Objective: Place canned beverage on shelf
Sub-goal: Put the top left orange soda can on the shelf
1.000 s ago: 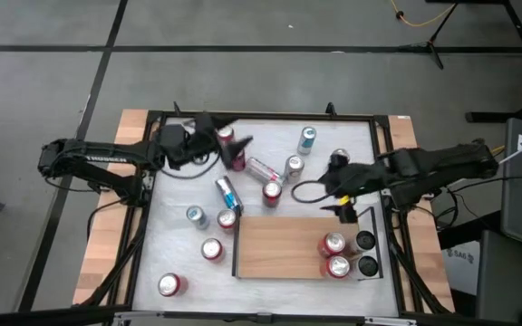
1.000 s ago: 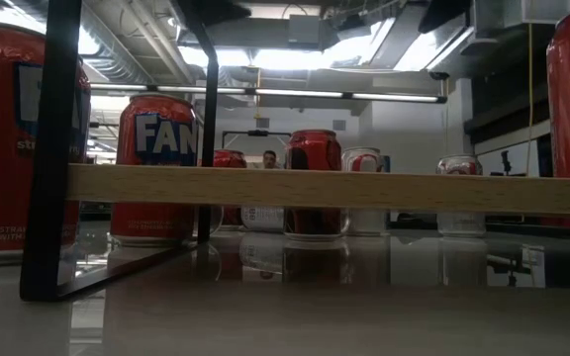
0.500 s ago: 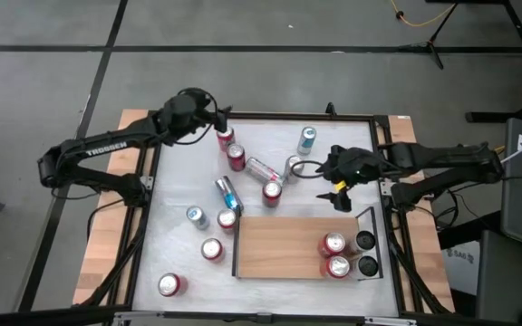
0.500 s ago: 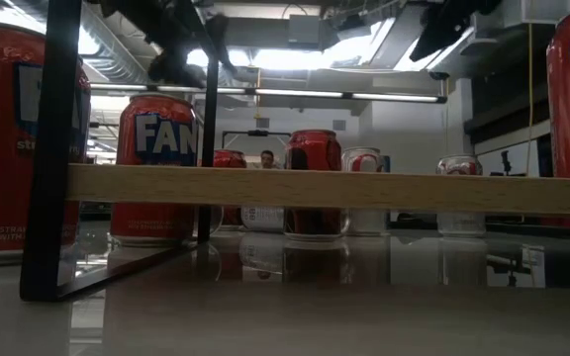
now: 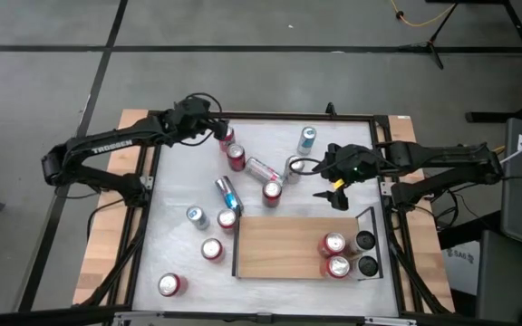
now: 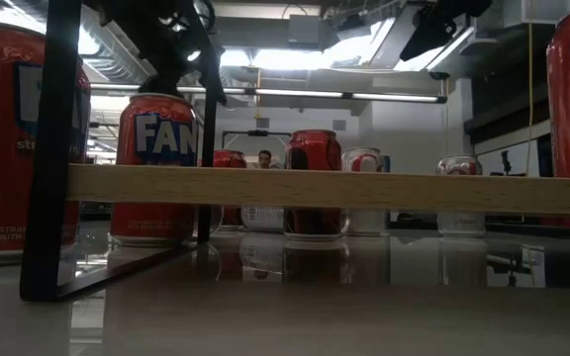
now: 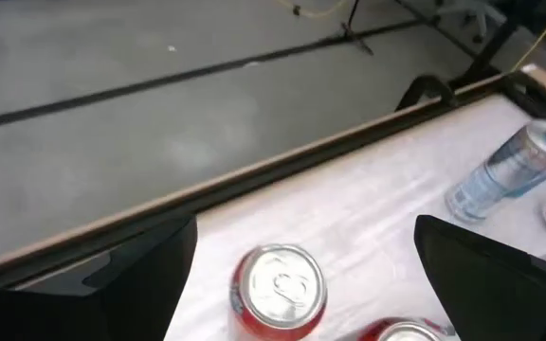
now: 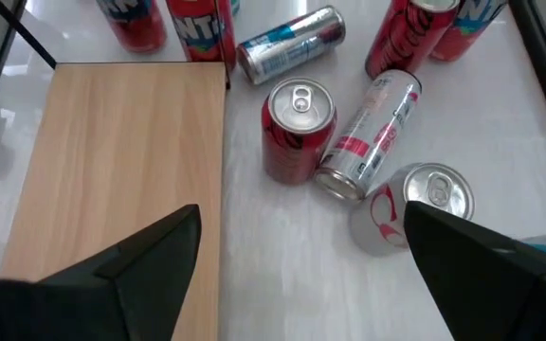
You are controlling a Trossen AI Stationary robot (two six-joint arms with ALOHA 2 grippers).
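Overhead, white tabletop (image 5: 175, 254) strewn with cans; shelf (image 5: 279, 246) holds four; both arms' fingers released; grey floor beyond.

Around the worktop

The white worktop (image 5: 179, 254) stands on a grey floor (image 5: 43, 36) crossed by dark lines. A yellow cable (image 5: 415, 18) lies on the floor beyond the worktop's far right corner. Wooden strips (image 5: 102, 258) flank the worktop's sides.
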